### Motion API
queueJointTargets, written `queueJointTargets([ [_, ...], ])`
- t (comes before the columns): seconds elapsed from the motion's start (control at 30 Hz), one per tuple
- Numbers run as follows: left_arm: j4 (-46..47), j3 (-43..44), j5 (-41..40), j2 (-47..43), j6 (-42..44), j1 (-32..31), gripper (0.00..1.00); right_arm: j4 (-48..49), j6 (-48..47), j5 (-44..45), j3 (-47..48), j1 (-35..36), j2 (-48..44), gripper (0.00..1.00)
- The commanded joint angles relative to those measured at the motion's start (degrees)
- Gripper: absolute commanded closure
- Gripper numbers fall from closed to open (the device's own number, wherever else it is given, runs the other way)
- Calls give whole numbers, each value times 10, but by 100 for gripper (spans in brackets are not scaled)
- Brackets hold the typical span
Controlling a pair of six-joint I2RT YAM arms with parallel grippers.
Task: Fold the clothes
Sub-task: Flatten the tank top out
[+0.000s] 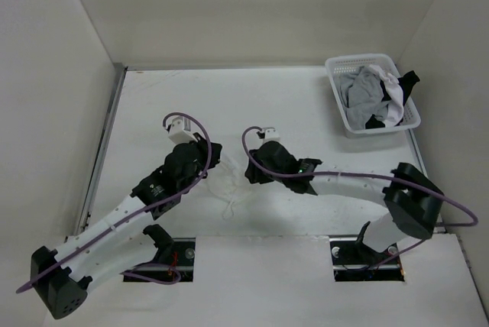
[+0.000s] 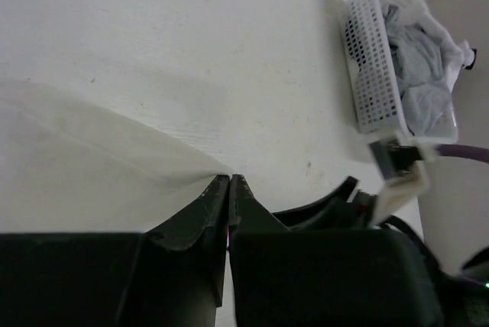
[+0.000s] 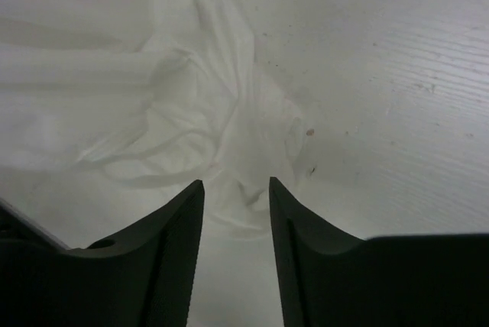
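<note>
White table [image 1: 306, 105], 3 pale walls [image 1: 252, 6]; white garment [image 3: 191, 113] bunched centre, outline unclear.

On the table [image 1: 306, 105], close to its middle and a little toward 7 o'clock: the garment [image 1: 228, 189], with the strap loop [image 1: 229, 209] at its 6 o'clock end. At the garment's 11 o'clock edge, the left gripper [image 2: 230, 178], a corner of the cloth caught between its fingertips. At the 2 o'clock edge, the right gripper [image 3: 235, 186], just over a bunched part of the cloth. Far toward 2 o'clock, near the table's far right corner, well apart: the basket [image 1: 337, 98]. Inside, a heap of other clothes [image 1: 370, 90], some draped over the 3 o'clock rim. Rooted at the near edge: left arm [image 1: 114, 228] at 7 o'clock, right arm [image 1: 359, 186] at 5.
</note>
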Motion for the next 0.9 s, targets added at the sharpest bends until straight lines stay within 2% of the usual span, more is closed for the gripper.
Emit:
queueJointTargets([
  [0.0,18,4,10,-27,-1,16,100,79,-13,-24,44,5,51,53],
  [0.13,7,-2,13,-36,1,30,100,97,-23,-46,59,35,78,58],
  [0.2,7,-3,18,-37,4,36,100,101,-31,-50,55,59,80,52],
  [0.27,11,-1,27,-36,5,41,100,114,-36,-50,54,75,92,40],
  [0.3,13,1,31,-35,4,42,100,122,-34,-50,56,76,102,39],
  [0.43,10,13,33,-44,7,45,100,148,-13,-37,61,75,130,40],
  [0.47,7,16,33,-46,8,46,100,151,-10,-35,61,74,131,45],
  [0.53,2,18,33,-51,11,49,100,128,-7,-32,63,77,120,59],
  [0.57,-2,18,33,-52,11,53,100,111,-3,-25,63,77,111,60],
  [0.7,-4,12,36,-53,11,56,100,21,22,15,53,135,74,48],
  [0.87,2,5,38,-53,9,59,100,-44,79,23,47,180,92,50],
])
